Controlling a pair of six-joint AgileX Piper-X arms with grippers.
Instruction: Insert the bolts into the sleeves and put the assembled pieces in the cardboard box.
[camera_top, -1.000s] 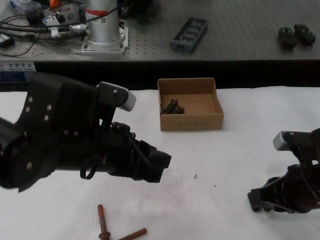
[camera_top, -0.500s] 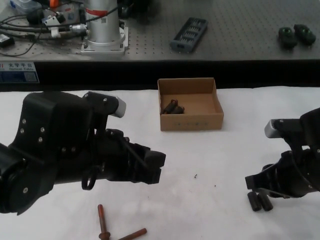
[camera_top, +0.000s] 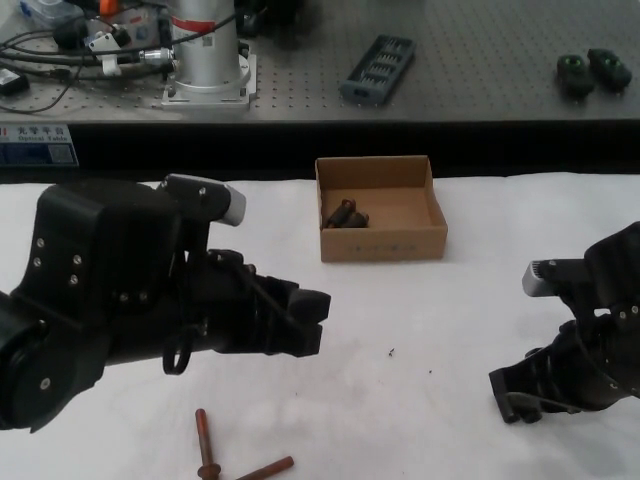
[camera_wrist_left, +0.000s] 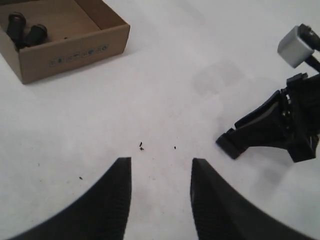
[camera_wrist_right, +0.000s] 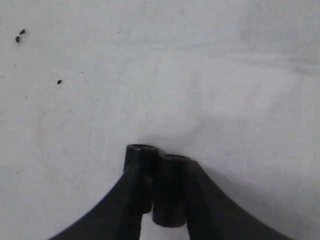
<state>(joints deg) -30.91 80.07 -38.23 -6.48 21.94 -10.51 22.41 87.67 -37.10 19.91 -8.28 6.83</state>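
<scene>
Black and matt, the two sleeves (camera_wrist_right: 169, 190) lay side by side on the white cloth of the counter (camera_wrist_right: 225, 75). They were short hollow tubes with open ends and looked like stiff plastic or metal. The right gripper (camera_wrist_right: 162, 169) stood low over them with its open fingers about the right-hand one only, not yet clamped on either.

I judged them light and rigid, but smooth and apt to roll. Two held at once could slide past one another, so a hold across the middle of a single sleeve would be surer.

The left gripper (camera_wrist_left: 161, 162) hung above bare cloth, fingers apart with nothing between them. Two rust-red bolts (camera_top: 205, 445) lay on the near side of the counter by the left arm, well apart from the sleeves. They were probably hard metal, best taken by the shank with the tip left free. The brown cardboard box (camera_top: 380, 245), open-topped and thin-walled, held dark assembled pieces (camera_top: 345, 215) in one corner.
</scene>
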